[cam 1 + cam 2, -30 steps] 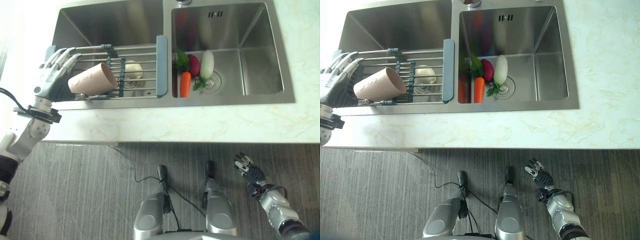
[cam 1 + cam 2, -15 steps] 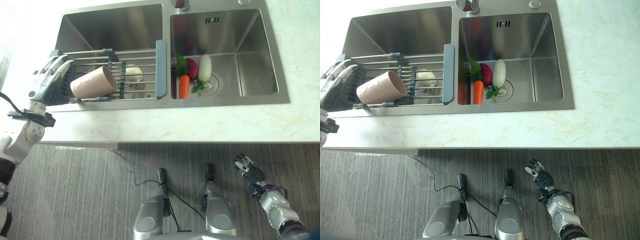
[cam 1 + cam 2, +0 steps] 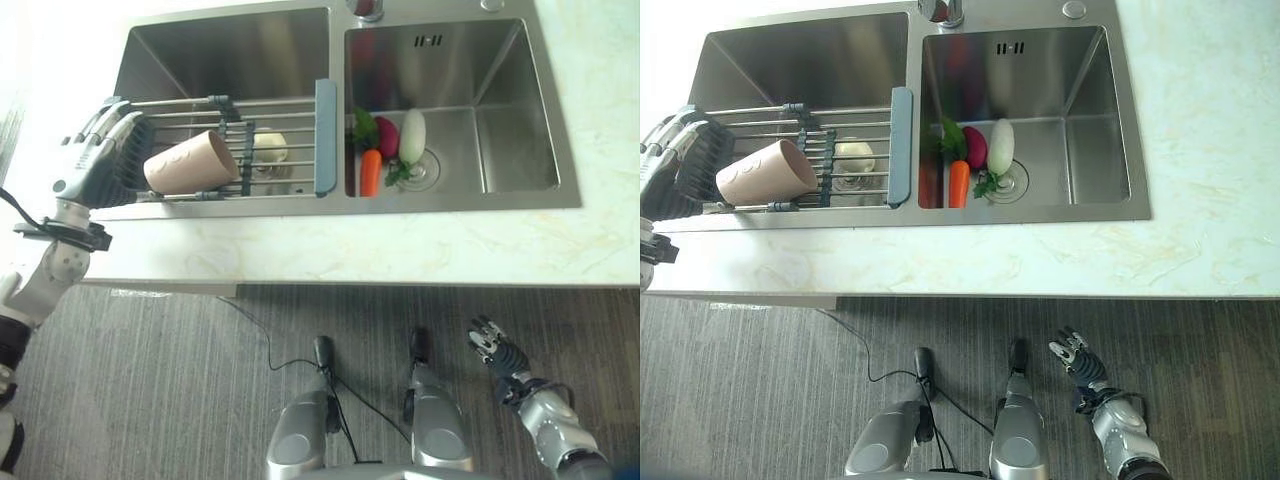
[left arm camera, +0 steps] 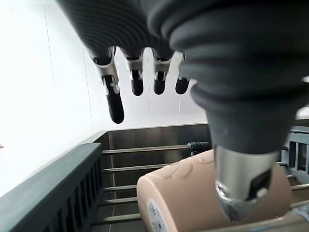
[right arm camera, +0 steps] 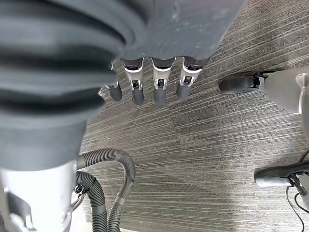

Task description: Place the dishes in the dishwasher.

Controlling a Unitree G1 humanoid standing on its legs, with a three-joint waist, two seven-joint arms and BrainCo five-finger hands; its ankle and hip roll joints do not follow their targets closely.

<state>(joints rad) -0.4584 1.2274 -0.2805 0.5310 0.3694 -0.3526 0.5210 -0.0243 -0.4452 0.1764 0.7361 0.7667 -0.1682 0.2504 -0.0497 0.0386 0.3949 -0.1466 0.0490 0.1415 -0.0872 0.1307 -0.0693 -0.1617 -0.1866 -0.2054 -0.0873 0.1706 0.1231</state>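
Observation:
A pink cup (image 3: 190, 162) lies on its side on the wire rack (image 3: 280, 100) that spans the left sink basin, its mouth pointing right. My left hand (image 3: 92, 160) hovers at the rack's left end beside the cup's base. In the left wrist view its fingers (image 4: 137, 79) hang straight above the cup (image 4: 193, 198) and the thumb (image 4: 241, 188) stands in front of it, so the hand is open and holds nothing. My right hand (image 3: 497, 350) hangs low over the floor at the lower right, with its fingers (image 5: 159, 87) relaxed and open.
The steel double sink (image 3: 335, 208) is set in a pale marble counter (image 3: 400, 250). The right basin holds a carrot (image 3: 370, 172), a red vegetable (image 3: 386, 137) and a white radish (image 3: 411, 136). A small white thing (image 3: 266, 148) lies under the rack. Dark striped floor lies in front.
My left hand has drawn back a little toward the rack's left end and turned. The right hand has barely moved. The cup has not moved.

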